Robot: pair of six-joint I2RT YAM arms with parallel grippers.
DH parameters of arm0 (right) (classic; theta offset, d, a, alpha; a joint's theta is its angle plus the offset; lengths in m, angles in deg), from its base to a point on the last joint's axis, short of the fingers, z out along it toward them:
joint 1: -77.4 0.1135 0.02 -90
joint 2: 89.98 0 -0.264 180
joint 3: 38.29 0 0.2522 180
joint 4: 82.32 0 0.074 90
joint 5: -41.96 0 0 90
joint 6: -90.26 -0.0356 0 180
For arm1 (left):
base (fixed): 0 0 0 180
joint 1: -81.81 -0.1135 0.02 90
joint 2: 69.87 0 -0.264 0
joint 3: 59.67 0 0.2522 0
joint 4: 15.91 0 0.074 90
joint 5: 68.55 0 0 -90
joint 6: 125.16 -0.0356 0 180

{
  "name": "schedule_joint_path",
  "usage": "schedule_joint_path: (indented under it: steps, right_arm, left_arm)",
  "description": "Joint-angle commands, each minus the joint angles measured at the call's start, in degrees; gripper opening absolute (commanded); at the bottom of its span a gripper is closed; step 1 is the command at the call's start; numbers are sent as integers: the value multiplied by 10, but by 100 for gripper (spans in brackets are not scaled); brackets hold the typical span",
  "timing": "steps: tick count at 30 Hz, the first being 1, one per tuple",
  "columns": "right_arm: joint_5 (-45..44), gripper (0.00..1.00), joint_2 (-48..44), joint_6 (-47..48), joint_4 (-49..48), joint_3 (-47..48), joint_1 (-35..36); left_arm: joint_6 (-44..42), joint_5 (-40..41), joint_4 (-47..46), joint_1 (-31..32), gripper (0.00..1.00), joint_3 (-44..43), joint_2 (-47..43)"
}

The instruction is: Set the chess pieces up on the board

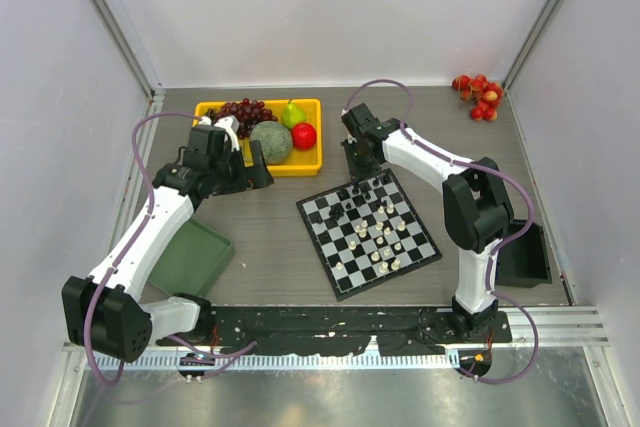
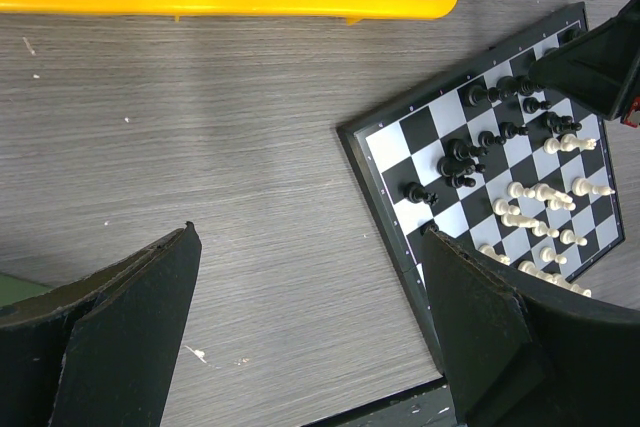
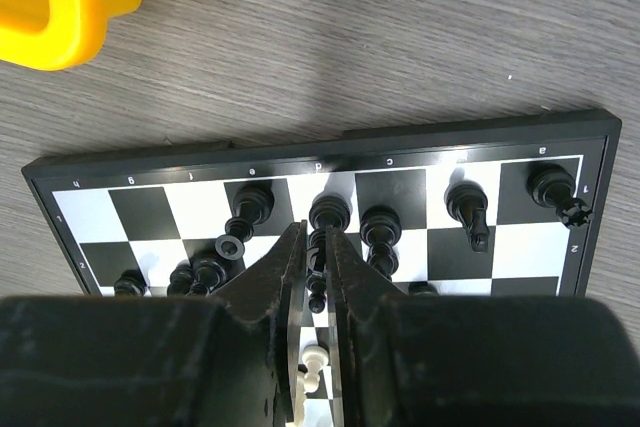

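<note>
From the top camera, the board (image 1: 369,233) lies tilted like a diamond on the wooden table (image 1: 270,237), in front of the yellow tray (image 1: 305,160) that holds grapes (image 1: 243,110), a melon (image 1: 271,141), a pear (image 1: 292,113) and a red apple (image 1: 304,135). The chess pieces (image 1: 378,230) stand scattered over the squares, black ones toward the far corner, cream ones nearer. The right gripper (image 1: 354,179) reaches down at the board's far corner. The left gripper (image 1: 252,175) hangs over bare table just beside the tray, and a green tray (image 1: 193,257) sits under that arm

In the left wrist view, its two fingers (image 2: 120,337) stand wide apart with nothing between them; the board and the tray's edge lie beyond

In the right wrist view, the fingers (image 3: 288,277) are drawn narrow around a small black piece (image 3: 317,282) in the board's second row; it seems pinched between them, though the contact itself is hard to make out. Behind it a row of black pieces stands along the board's far edge, and a cream piece (image 3: 314,362) shows between the fingers lower down
</note>
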State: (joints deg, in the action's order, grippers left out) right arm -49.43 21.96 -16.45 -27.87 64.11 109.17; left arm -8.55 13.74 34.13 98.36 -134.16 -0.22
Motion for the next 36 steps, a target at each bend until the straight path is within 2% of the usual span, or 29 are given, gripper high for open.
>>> schedule_joint_path:
  steps: [1, 12, 21, 26, 36]
  right_arm:
    - [2, 20, 6, -9, -16, 7, 2]
    - [5, 21, 1, -16, -30, -2, 3]
    - [20, 37, -18, -5, -31, 5, 0]
    - [-6, 42, -52, -3, -32, -2, -14]
    - [-12, 41, -75, -1, -32, -47, -34]
  left_arm:
    - [2, -10, -22, 2, 100, -1, -7]
    - [2, -12, -23, 2, 100, -1, -7]
    - [2, -12, -23, 2, 100, 0, -6]
    - [3, -13, -23, 2, 100, -3, -3]
    - [3, -15, -25, 2, 100, -3, 2]
